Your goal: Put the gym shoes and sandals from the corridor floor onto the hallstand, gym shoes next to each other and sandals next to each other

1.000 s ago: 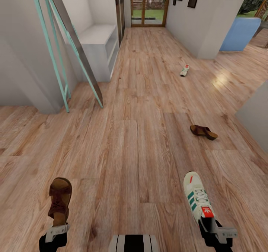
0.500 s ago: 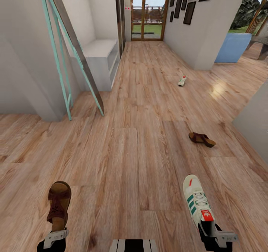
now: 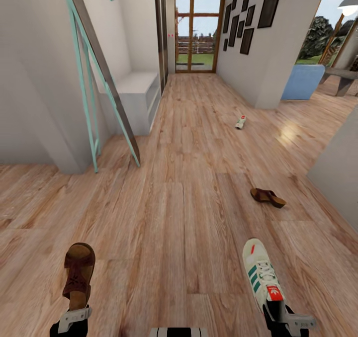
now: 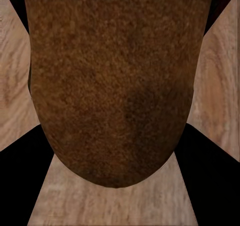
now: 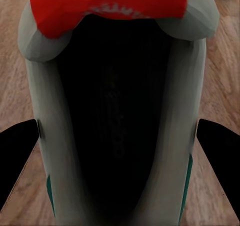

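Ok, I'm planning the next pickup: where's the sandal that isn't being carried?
In the head view, the loose dark brown leather sandal lies on the wood-plank corridor floor ahead and to the right, beyond the held white sneaker.

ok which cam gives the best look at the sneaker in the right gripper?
Head view: the gym shoe shows whole, with stripes, laces and tongue patch, held at its heel by the right gripper. The right wrist view is too close, showing just its dark opening and red patch.
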